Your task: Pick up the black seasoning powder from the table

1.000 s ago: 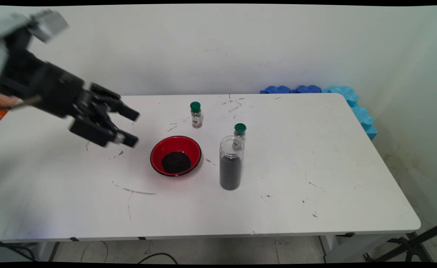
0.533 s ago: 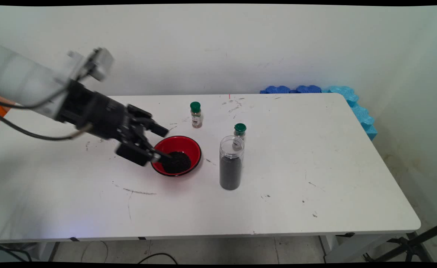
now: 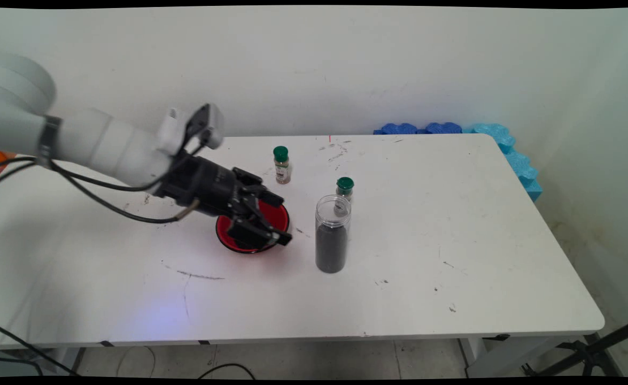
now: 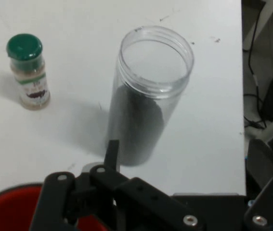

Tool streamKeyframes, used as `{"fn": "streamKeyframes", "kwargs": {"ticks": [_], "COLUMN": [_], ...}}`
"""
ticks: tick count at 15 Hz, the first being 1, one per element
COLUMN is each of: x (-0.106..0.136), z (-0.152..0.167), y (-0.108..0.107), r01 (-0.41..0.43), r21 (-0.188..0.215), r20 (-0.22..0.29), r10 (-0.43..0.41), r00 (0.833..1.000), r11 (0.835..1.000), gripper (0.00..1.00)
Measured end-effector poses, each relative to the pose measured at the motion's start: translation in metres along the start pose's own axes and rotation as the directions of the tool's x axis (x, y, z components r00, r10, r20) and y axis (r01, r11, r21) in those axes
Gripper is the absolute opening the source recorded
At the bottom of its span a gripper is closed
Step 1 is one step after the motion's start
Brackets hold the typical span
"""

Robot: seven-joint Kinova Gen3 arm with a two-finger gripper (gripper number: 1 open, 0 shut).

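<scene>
Main view: we find the black two-finger gripper (image 3: 279,219), fingers apart, over the red round bowl (image 3: 279,213), beside the clear plastic jar of dark grains (image 3: 332,235) on the white table (image 3: 452,224).

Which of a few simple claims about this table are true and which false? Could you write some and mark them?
1. The claw is above the red bowl. True.
2. The tall clear jar has a lid on. False: its mouth is open.
3. Two small green-capped bottles stand on the table. True: one behind the bowl, one behind the jar.
4. The jar lies on its side. False: it stands upright.
5. The claw grips the jar. False: they are apart.
</scene>
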Motion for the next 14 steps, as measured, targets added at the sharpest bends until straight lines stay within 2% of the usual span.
{"fn": "streamKeyframes", "kwargs": {"ticks": [6,14], "x": [0.002,0.004], "z": [0.044,0.078], "y": [-0.007,-0.014], "r01": [-0.015,-0.021], "r21": [0.000,0.000], "r20": [-0.023,-0.035], "r10": [0.015,0.021], "r00": [1.000,0.999], "r11": [1.000,1.000], "gripper": [1.00,1.00]}}
